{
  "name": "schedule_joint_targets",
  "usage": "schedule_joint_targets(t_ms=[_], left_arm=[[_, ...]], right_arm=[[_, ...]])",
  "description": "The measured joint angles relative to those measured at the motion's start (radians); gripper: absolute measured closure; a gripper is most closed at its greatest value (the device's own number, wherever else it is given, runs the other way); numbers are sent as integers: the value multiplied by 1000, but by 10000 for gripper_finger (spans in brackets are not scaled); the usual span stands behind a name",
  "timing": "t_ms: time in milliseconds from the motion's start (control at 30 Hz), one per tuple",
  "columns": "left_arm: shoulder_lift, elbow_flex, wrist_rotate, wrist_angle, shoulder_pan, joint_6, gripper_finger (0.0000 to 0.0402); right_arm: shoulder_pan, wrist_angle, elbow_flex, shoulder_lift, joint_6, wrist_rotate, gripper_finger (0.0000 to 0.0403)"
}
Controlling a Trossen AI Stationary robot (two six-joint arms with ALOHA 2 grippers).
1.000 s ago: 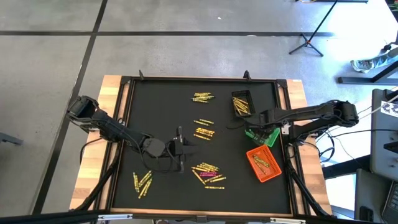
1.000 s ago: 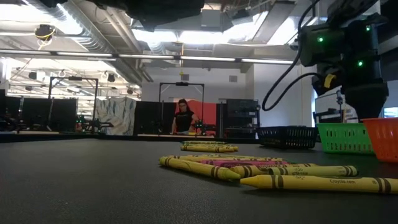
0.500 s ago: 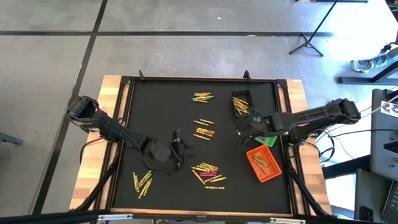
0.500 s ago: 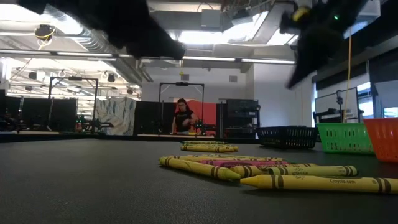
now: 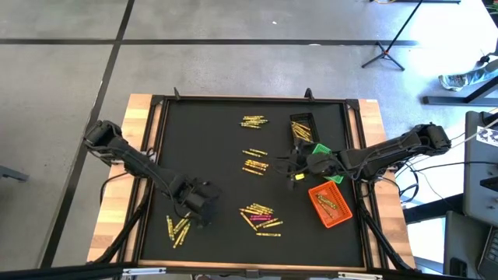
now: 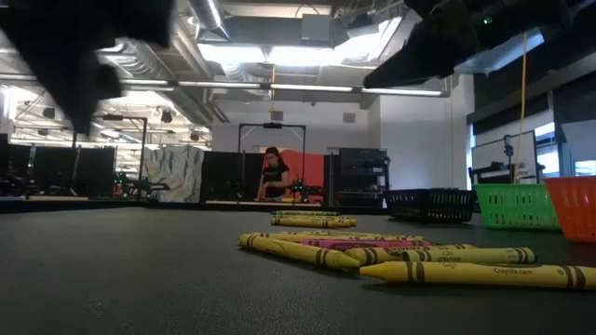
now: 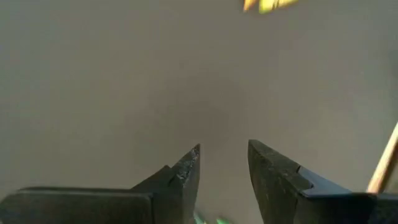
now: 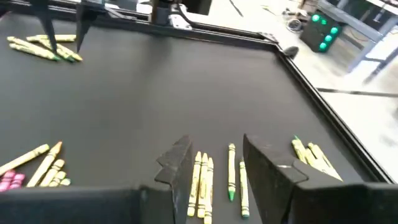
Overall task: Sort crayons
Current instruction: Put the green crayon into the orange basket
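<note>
1. On the table's (image 5: 156,233) left half, the left claw (image 5: 204,211) hangs low over the black mat, just right of a small heap of yellow crayons (image 5: 177,228) near the front-left corner. In the left wrist view its fingers (image 7: 186,177) stand a little apart with nothing between them, over bare mat, and a few blurred yellow crayons show at the picture's edge.
2. Right of that claw, near the front middle, lies a mixed pile (image 5: 261,218) of yellow crayons with some pink ones; the low view shows this pile (image 6: 391,253) closest, lying flat on the mat.
3. Farther back at the table's middle sit two small yellow clusters (image 5: 255,162), and another cluster (image 5: 254,121) lies near the back edge.
4. Right of the middle clusters, the right claw (image 5: 289,165) reaches in from the right side, above the mat. In the right wrist view its fingers (image 8: 264,162) are apart and empty, with several yellow crayons (image 8: 214,177) lying on the mat below and between them.
5. Toward the right edge stand three bins: a black bin (image 5: 303,129) at the back holding yellow crayons, a green bin (image 5: 325,152) partly hidden under the right arm, and an orange bin (image 5: 330,204) nearest the front with a few crayons inside.
6. Beyond the table, in the low view, a person (image 6: 274,175) stands far off in the room.
</note>
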Motion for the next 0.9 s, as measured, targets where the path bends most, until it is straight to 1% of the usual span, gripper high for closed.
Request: schedule_joint_targets(t_ms=[167,233,300,367,467,567,700,733,800,900], left_arm=[[0,-72,92,-15,-105,-308,283],[0,-97,159,-11,-148,-446,283],[0,-105,203,-11,-198,-579,283],[0,-105,205,-4,-254,-712,283],[0,-105,203,-3,-326,-909,283],[0,-105,189,1,-394,-1088,283],[3,-105,84,-18,-460,-1239,283],[7,-105,78,-26,-465,-1260,283],[15,-107,91,-51,-472,-1270,283],[21,-119,142,-92,-472,-1270,283]], right_arm=[[0,26,11,0,-95,-39,265],[0,77,14,0,-150,-40,265],[0,132,14,0,-204,-40,265],[0,164,15,0,-229,-51,265],[0,166,15,0,-256,-95,265],[0,171,15,0,-290,-101,265],[0,225,15,0,-312,-101,265],[0,233,15,0,-315,-103,265],[0,236,16,0,-324,-117,265],[0,237,16,0,-326,-118,265]])
